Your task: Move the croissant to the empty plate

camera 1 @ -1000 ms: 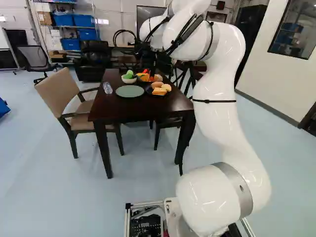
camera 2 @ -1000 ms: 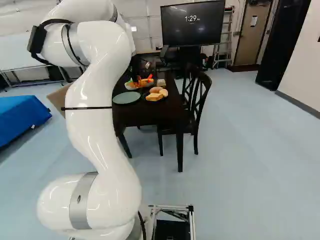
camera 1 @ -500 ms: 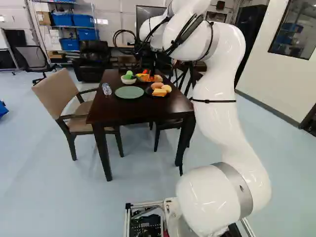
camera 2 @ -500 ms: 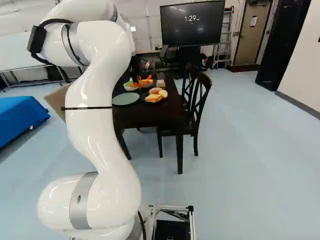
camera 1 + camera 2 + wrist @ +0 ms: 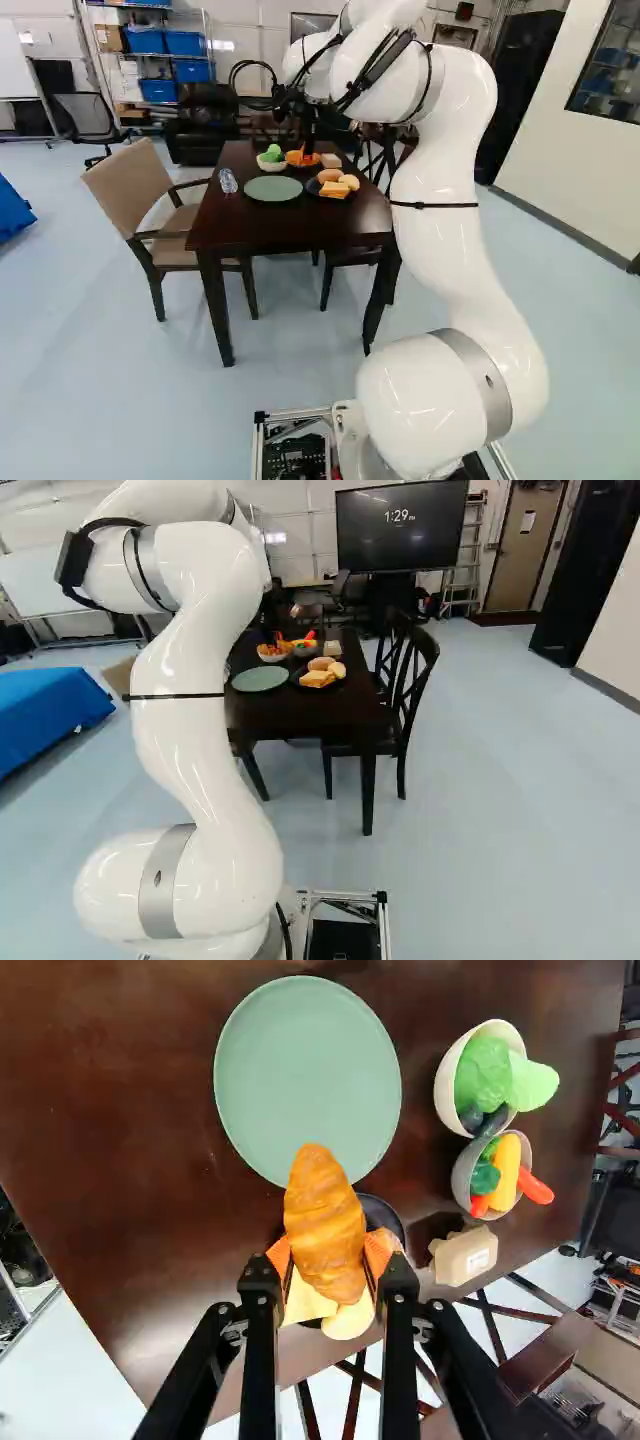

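Observation:
In the left base view my gripper (image 5: 308,148) is over the far part of the table, with the orange croissant (image 5: 301,159) at its fingers. The wrist view shows my gripper (image 5: 328,1252) shut on the croissant (image 5: 324,1215), an orange pad against either side. The croissant's tip overlaps the near rim of the empty green plate (image 5: 305,1070) from above. Beneath the croissant and fingers is a dark plate (image 5: 381,1216), partly hidden, bearing yellow bread pieces (image 5: 349,1320). In the right base view the green plate (image 5: 261,679) lies left of the dark plate.
On the dark table (image 5: 240,228) stand two bowls of toy vegetables (image 5: 446,1090) (image 5: 463,1173), a small beige box (image 5: 464,1255) and a clear bottle (image 5: 228,181). A beige chair (image 5: 128,187) stands left of the table, dark chairs (image 5: 407,685) right.
The base has moved: the whole scene has shifted to the right in both base views after a slight earlier leftward shift. The arm holds its pose against its lowest joint, and the croissant stays with the gripper.

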Available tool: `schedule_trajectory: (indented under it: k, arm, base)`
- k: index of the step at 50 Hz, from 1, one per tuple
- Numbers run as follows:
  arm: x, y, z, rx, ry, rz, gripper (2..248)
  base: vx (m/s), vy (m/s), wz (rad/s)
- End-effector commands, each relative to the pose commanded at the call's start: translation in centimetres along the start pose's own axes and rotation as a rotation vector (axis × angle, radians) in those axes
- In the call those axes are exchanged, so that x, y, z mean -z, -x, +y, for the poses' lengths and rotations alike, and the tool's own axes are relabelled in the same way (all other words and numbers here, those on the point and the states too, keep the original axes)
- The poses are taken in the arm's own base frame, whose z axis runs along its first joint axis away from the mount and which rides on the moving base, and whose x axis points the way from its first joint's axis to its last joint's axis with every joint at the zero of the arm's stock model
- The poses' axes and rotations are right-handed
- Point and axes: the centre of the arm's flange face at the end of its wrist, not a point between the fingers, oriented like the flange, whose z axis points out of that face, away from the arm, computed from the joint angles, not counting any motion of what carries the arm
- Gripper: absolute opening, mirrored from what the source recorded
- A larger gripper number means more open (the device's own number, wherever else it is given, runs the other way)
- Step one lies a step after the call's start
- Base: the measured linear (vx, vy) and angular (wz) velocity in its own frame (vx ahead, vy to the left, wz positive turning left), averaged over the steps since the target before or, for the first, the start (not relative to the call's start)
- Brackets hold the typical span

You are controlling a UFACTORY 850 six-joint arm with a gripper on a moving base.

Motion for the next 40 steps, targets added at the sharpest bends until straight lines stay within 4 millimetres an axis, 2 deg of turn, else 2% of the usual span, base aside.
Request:
schedule_trajectory:
  k: [24,40]
  arm:
    - [0.0,0.0,0.0,0.0,0.0,0.0,108]
    - [0.0,0.0,0.0,0.0,0.0,0.0,108]
  base:
    - [0.059,0.031,0.146]
    - [0.053,0.002,0.002]
